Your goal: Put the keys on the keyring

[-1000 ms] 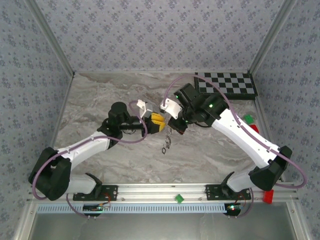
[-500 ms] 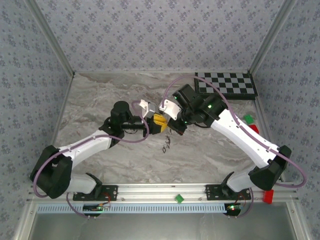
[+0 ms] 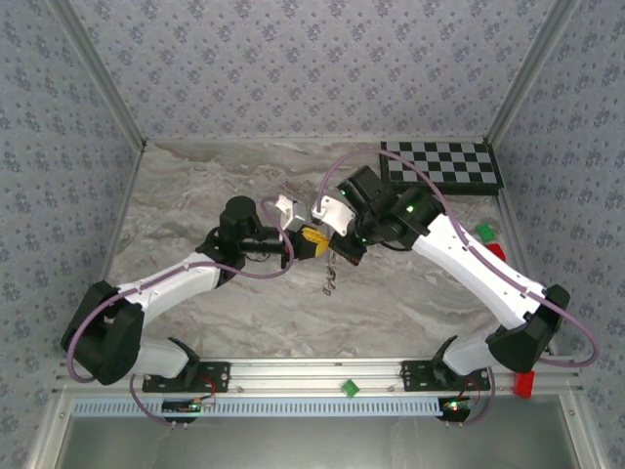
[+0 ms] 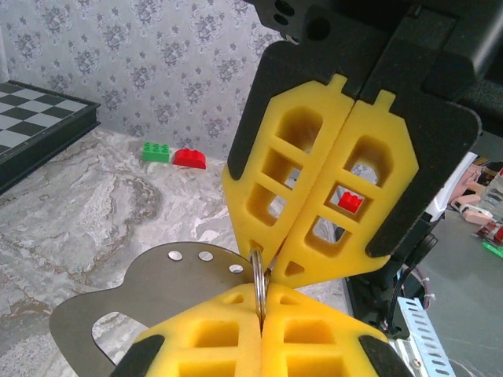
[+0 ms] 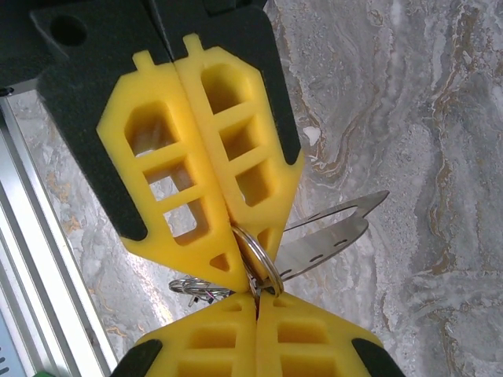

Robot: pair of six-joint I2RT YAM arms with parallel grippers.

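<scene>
While the arms met tip to tip over the marble tabletop (image 3: 195,186), left gripper (image 4: 262,306) and right gripper (image 5: 256,306) each clamped tight on the keyring (image 5: 259,255), pinched between them. One flat perforated metal plate showed beside it.

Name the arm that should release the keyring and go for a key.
Right, probably. The left gripper and right gripper are both shut on the keyring, but the wire runs deeper between the left's fingers, so it can hold alone.
</scene>
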